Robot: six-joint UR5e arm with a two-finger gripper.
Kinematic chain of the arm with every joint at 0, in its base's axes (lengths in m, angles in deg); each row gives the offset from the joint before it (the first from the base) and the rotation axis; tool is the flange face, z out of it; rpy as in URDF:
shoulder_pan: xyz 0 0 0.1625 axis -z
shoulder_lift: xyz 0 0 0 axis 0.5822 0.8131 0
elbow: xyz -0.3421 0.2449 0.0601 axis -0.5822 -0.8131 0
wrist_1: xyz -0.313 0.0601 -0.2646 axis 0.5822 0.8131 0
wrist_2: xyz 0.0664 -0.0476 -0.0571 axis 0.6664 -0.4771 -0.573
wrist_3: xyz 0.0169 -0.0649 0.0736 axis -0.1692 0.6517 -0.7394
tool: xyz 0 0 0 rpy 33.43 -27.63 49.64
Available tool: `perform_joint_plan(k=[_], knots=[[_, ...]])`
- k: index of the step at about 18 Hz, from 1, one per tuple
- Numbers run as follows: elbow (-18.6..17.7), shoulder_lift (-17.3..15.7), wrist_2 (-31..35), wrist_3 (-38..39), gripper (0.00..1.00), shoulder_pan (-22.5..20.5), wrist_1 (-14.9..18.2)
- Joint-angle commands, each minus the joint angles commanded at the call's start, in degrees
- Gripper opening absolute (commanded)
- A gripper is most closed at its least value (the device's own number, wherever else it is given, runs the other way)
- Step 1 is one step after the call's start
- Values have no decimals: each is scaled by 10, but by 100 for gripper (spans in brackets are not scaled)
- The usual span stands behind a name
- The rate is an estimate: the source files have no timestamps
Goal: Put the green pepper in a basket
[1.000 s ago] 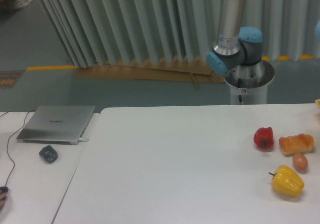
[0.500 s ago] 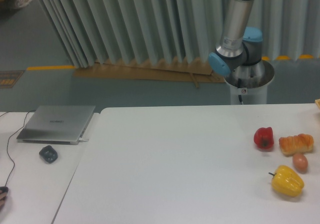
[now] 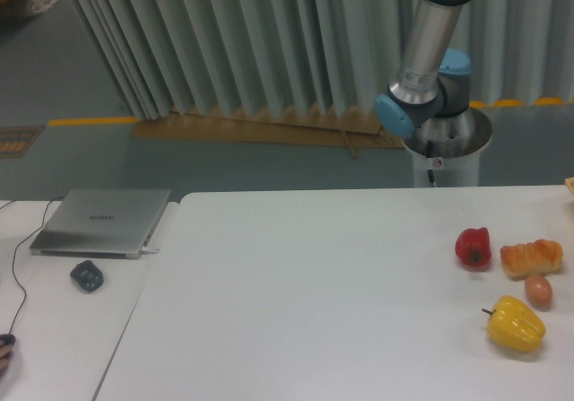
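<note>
A small object [image 3: 87,276] — dark and rounded — lies on the left counter [image 3: 63,338], just in front of a closed laptop [image 3: 101,222] whose lid writing is too small to read. Near the right counter's right edge sit a red pepper [image 3: 473,247], bread [image 3: 532,257], egg [image 3: 538,290] and yellow pepper [image 3: 516,324]. The end effector is out of view.
</note>
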Motion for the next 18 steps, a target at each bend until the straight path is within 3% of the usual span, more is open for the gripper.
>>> perform_joint_plan(k=[1,18], knots=[[0,2,-4,1,100,-1,0],[6,-5,-10,62,100,20,-11]])
